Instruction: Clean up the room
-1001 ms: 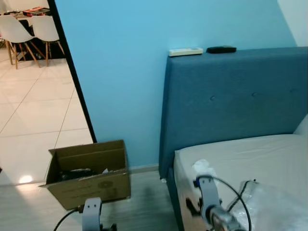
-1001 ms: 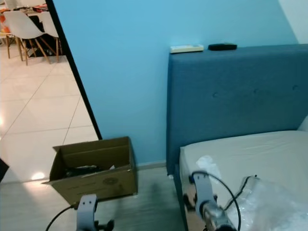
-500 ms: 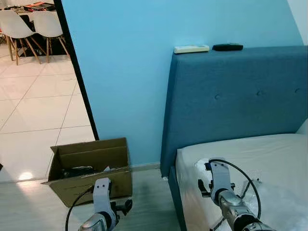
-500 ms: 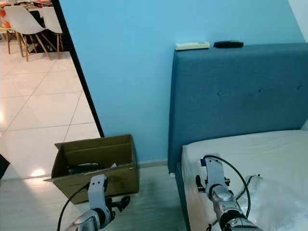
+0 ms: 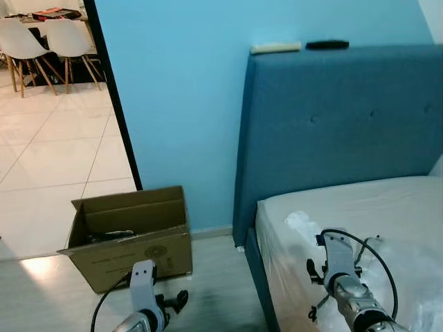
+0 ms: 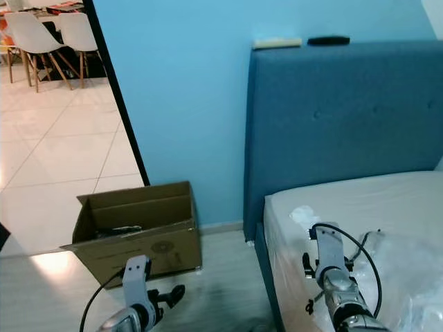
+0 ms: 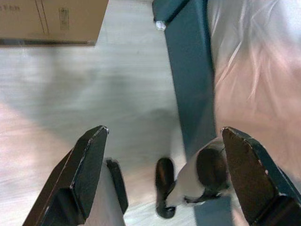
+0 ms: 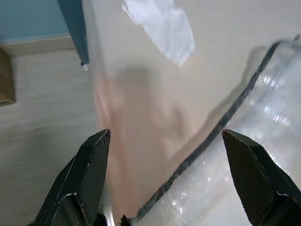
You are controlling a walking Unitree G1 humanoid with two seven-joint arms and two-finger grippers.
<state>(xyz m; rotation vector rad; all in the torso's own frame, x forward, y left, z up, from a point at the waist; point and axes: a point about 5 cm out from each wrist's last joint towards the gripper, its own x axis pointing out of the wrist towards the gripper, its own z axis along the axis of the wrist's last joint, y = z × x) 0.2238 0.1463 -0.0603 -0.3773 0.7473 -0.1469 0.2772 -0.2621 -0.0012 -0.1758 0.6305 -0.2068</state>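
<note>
Both grippers' jaws gape empty, the right gripper (image 8: 164, 179) over the bed (image 5: 387, 200) edge near crumpled tissue (image 8: 162, 26), the left gripper (image 7: 162, 179) above open floor (image 7: 94, 94) beside what seems a shoe (image 7: 164, 186).

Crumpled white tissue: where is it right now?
The crumpled white tissue lies on the bed near its far left corner, just ahead of the right gripper and beside a clear plastic bag.

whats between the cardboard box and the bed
Bare pale wood floor and the skirting along the blue wall; nothing lies on that stretch between the cardboard box and the bed in the left eye view.
</note>
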